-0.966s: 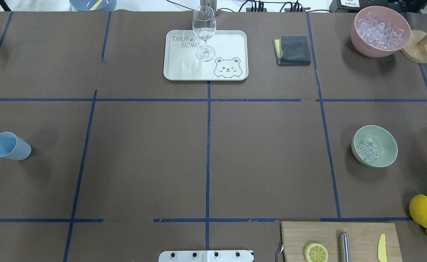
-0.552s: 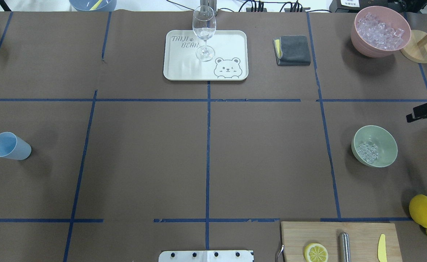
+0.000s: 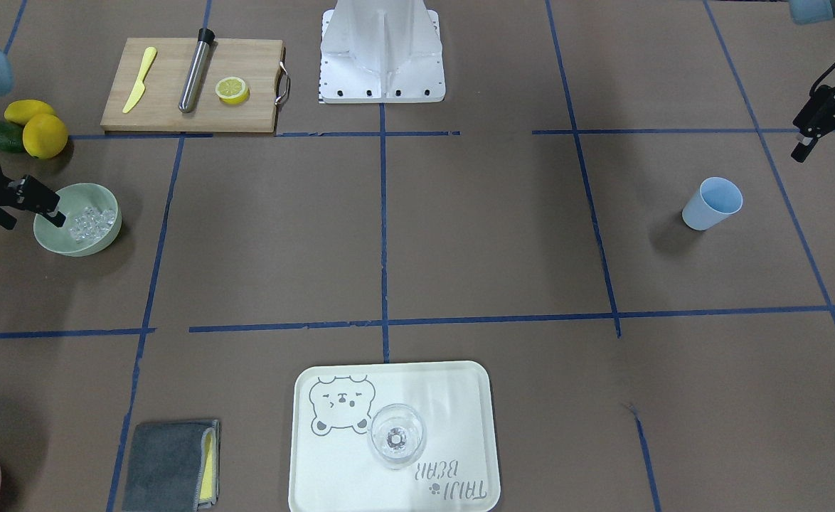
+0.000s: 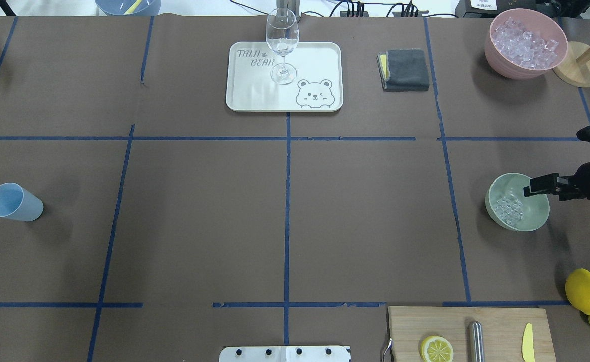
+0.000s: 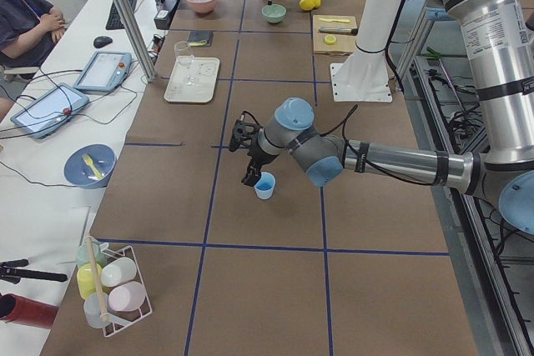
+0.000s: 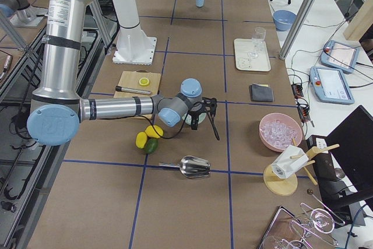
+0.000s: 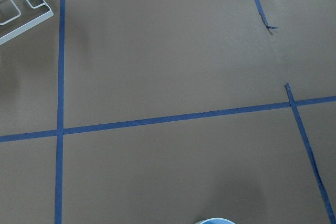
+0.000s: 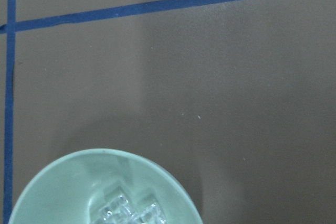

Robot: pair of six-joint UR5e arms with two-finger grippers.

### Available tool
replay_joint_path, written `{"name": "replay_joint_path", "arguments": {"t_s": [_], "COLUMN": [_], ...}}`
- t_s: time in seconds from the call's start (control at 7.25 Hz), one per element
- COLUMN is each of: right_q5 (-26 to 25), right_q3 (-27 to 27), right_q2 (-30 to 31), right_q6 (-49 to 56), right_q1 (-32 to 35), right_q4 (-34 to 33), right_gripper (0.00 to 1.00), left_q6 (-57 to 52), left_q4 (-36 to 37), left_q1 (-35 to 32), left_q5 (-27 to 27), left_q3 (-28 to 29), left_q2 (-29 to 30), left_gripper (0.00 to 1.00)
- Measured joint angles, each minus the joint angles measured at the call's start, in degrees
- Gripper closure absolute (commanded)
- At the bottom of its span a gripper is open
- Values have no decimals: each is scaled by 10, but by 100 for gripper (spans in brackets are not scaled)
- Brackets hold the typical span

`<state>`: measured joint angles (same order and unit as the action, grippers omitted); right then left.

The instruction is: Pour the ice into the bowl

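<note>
The pale mint-green bowl (image 4: 517, 202) stands at the table's right and holds a small cluster of clear ice (image 4: 507, 210). It also shows in the front view (image 3: 76, 219) and in the right wrist view (image 8: 100, 192), with the ice (image 8: 131, 211) at that frame's bottom edge. My right gripper (image 4: 552, 163) is open and empty, with one finger (image 4: 538, 188) over the bowl's right rim. My left gripper (image 3: 826, 160) is open and empty, above the table near the light blue cup (image 3: 713, 203). It is out of the overhead view.
A pink bowl (image 4: 526, 42) full of ice stands at the back right beside a wooden stand (image 4: 579, 63). A wine glass (image 4: 281, 45) is on the white tray (image 4: 315, 60), next to a grey cloth (image 4: 404, 69). Cutting board (image 4: 496, 322), lemons (image 4: 584, 290), metal scoop (image 6: 195, 167).
My right gripper came in from the right edge and moved down and left until one finger is over the bowl's rim. The bowl, the ice and the cup have not moved.
</note>
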<state>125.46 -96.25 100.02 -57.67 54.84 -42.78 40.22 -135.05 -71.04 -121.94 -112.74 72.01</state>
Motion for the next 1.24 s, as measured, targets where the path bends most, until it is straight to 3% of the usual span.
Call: {"name": "replay_joint_path", "arguments": {"t_s": [0.14,0.28,0.83,1.24], "right_q5": [-1,0,34,92], "right_q3": [7,9,-7,-72], "right_q2": [5,9,13,3], "right_q6": [-8,-10,-14,-68], "right_q1": [-4,-6,-11,2], "right_q4": [14,19,32,27], "right_gripper": [79,100,100,100], "left_q6": [1,1,31,92], "left_q4": [-1,-1,-8,-64], "left_q1": [0,0,20,94], "left_q5": [1,1,3,45], "left_q3": [-1,-1,-1,-1], "left_q2": [0,0,-2,-5], "left_gripper": [0,0,0,0]}}
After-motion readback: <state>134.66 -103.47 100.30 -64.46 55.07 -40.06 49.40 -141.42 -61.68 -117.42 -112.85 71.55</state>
